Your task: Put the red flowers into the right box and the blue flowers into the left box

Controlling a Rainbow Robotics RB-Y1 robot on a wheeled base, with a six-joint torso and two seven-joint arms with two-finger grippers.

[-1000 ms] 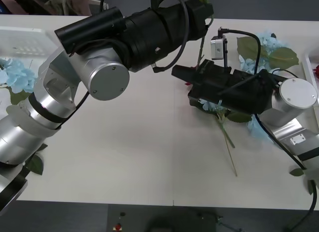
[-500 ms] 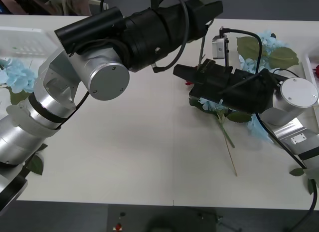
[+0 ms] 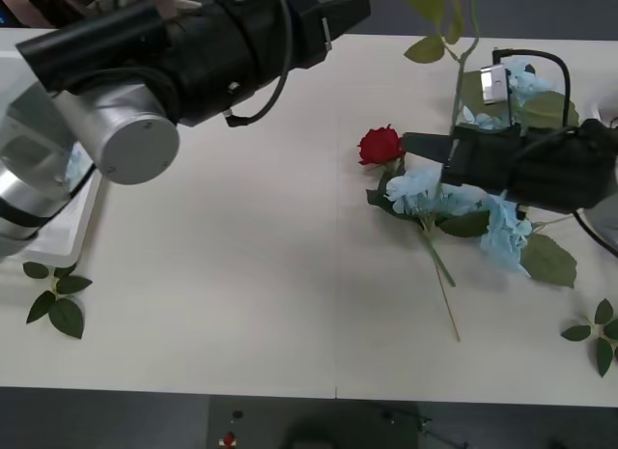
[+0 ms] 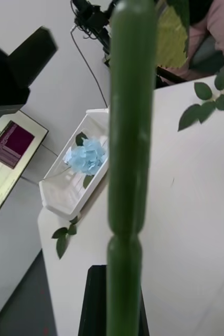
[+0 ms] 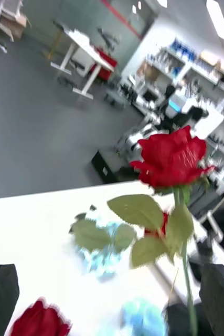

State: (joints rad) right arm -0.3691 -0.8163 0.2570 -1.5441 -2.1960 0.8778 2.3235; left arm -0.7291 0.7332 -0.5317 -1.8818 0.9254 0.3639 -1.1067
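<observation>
My right gripper (image 3: 427, 146) hovers over the table's right half, shut on the thin green stem (image 3: 462, 72) of a red flower that stands upright. That stem (image 4: 125, 173) runs close past the right wrist camera. Its bloom (image 5: 170, 156) faces my left gripper (image 3: 352, 9), which is open and raised at the back centre. A second red flower (image 3: 379, 145) lies on the table beside blue flowers (image 3: 502, 229). The left box (image 3: 70, 238), a white basket, holds a blue flower (image 4: 88, 155). A pale bit of the right box (image 3: 607, 109) shows at the far right edge.
More blue flowers with big leaves (image 3: 526, 92) lie at the back right. Loose leaf sprigs lie at the front left (image 3: 58, 306) and front right (image 3: 599, 338). The left arm's thick body (image 3: 126, 92) hangs over the table's left part.
The right gripper has drawn back to the right with a rose stem now standing upright in it. The left arm moved leftward, and the right gripper's move uncovered the red rose on the table.
</observation>
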